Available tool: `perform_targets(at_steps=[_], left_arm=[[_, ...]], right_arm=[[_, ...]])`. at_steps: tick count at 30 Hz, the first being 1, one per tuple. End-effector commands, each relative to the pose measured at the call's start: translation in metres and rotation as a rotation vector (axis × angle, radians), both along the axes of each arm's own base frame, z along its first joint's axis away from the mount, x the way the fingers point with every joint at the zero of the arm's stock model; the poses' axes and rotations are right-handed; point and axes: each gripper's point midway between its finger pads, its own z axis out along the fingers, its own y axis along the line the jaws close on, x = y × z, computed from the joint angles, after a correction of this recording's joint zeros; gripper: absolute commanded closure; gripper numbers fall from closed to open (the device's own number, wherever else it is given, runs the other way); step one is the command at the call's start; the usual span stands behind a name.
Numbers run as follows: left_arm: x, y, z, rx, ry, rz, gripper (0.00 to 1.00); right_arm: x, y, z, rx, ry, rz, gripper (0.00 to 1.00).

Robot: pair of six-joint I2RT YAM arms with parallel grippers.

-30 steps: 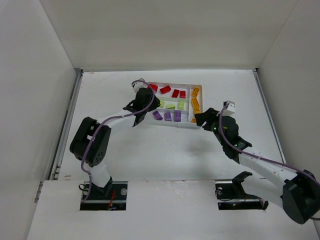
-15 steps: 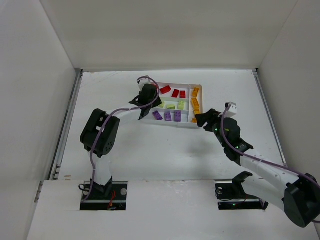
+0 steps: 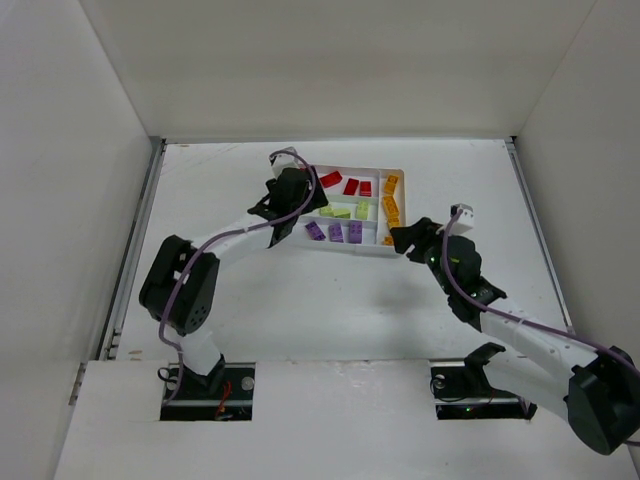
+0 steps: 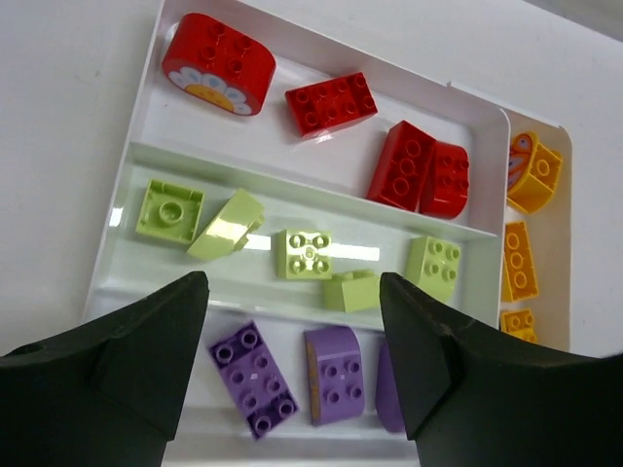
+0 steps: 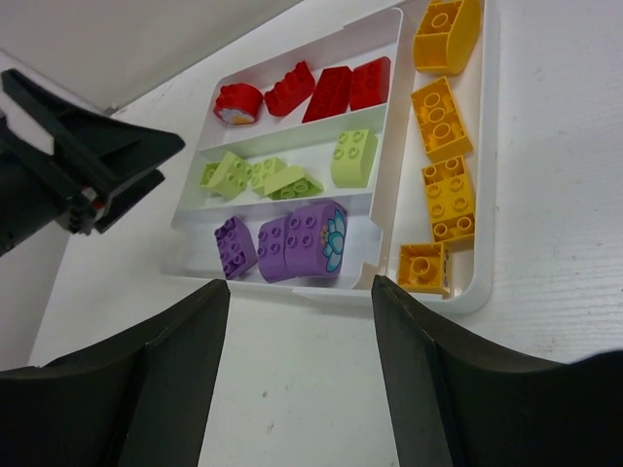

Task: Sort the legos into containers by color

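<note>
By the tray point(image 4: 311, 161), upper centre, left claw point(image 4: 292, 282) and right claw point(image 5: 300, 287) gaped empty; legos point(image 4: 331, 100) looked sorted; withdrawal seemed next.

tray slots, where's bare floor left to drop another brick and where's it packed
Roomiest: the red slot, bare floor between the round red brick and the red pair. A small gap ends the purple slot beside the orange slot. Lime slot and orange slot are crowded.
</note>
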Motion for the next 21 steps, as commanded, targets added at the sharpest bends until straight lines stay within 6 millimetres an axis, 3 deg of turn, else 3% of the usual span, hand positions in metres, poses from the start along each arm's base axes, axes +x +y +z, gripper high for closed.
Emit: perform_targets(at_steps=[1, 3, 4, 5, 8, 12, 16, 21], left_arm=[[-0.019, 0.014, 0.045, -0.023, -0.093, 0.016, 0.29], [-0.032, 0.026, 0.048, -0.02, -0.105, 0.043, 0.26], [-0.04, 0.033, 0.048, -0.018, -0.107, 0.063, 0.18], [-0.048, 0.04, 0.048, -0.017, -0.112, 0.079, 0.0], [-0.076, 0.067, 0.042, -0.01, -0.108, 0.13, 0.0], [-0.109, 0.115, 0.033, 0.026, -0.085, 0.252, 0.0], [-0.141, 0.146, 0.018, -0.015, -0.052, 0.34, 0.0], [-0.173, 0.165, -0.003, -0.045, 0.032, 0.381, 0.0]], right_arm=[[0.001, -0.002, 0.014, 0.037, -0.06, -0.01, 0.36], [0.001, -0.006, 0.015, 0.04, -0.064, -0.021, 0.43], [0.001, -0.007, 0.015, 0.04, -0.066, -0.027, 0.48], [0.001, -0.008, 0.015, 0.039, -0.065, -0.028, 0.54], [0.002, -0.012, 0.013, 0.033, -0.058, -0.056, 0.73], [0.0, -0.037, 0.014, 0.028, -0.059, -0.173, 0.79], [-0.002, -0.072, 0.012, 0.033, -0.073, -0.321, 0.65], [0.001, -0.106, -0.004, 0.028, -0.045, -0.459, 0.19]])
